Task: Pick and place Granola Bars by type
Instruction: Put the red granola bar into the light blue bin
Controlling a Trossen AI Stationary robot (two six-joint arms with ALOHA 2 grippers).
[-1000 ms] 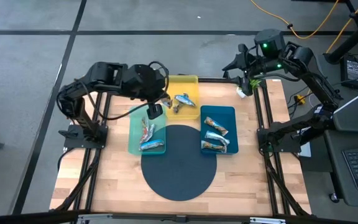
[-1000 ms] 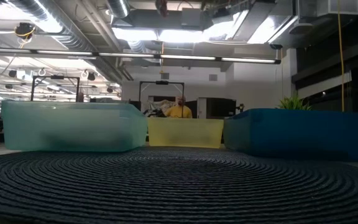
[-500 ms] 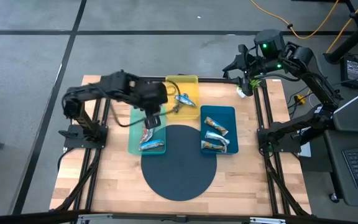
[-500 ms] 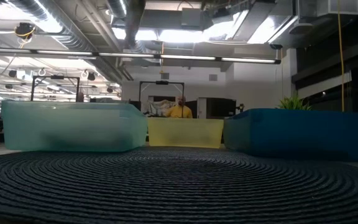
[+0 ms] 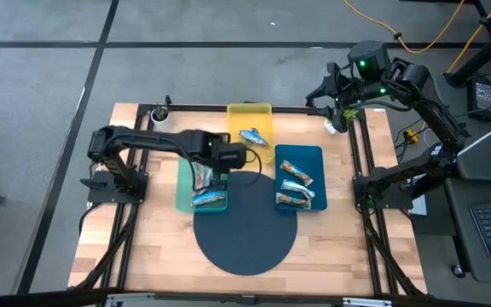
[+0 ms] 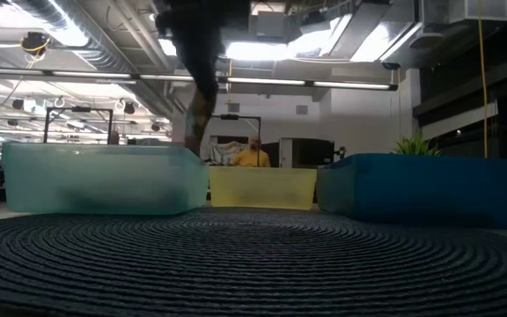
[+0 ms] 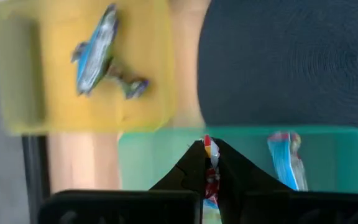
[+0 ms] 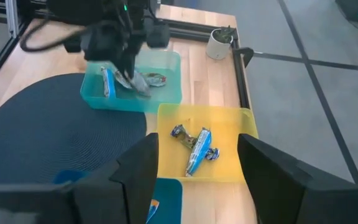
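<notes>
My left gripper [image 5: 214,170] hangs over the pale green tray [image 5: 186,192], shut on a red-multicoloured granola bar [image 7: 211,163]. A blue-white bar [image 5: 207,199] lies flat in that tray, also visible in the left wrist view [image 7: 284,163]. The yellow tray [image 5: 250,113] holds a blue-white bar [image 5: 254,136]. In the blue tray [image 5: 314,158] lie several bars [image 5: 295,183]. My right gripper [image 8: 197,149] waits open, high above the table's far right corner [image 5: 335,98]. My left gripper pinches the red-multicoloured bar between its two fingers [image 7: 188,171], which point down from above. One end of the wrapper [image 7: 209,146] sticks out past the fingertips. The bar is over the green tray; whether it touches the tray's floor, I cannot tell.
A dark round woven mat [image 5: 245,223] lies in front of the trays. Small potted plants stand at the far corners [image 5: 158,113] [image 8: 218,43]. A black frame rail [image 5: 194,107] runs along the far edge. A person shows far off in the room [image 6: 253,157].
My left arm has stretched out flat and come down. Its gripper moved from the far end of the green tray toward the near edge, over the tray's middle, and now shows in the low view above the tray. The right arm kept still.
</notes>
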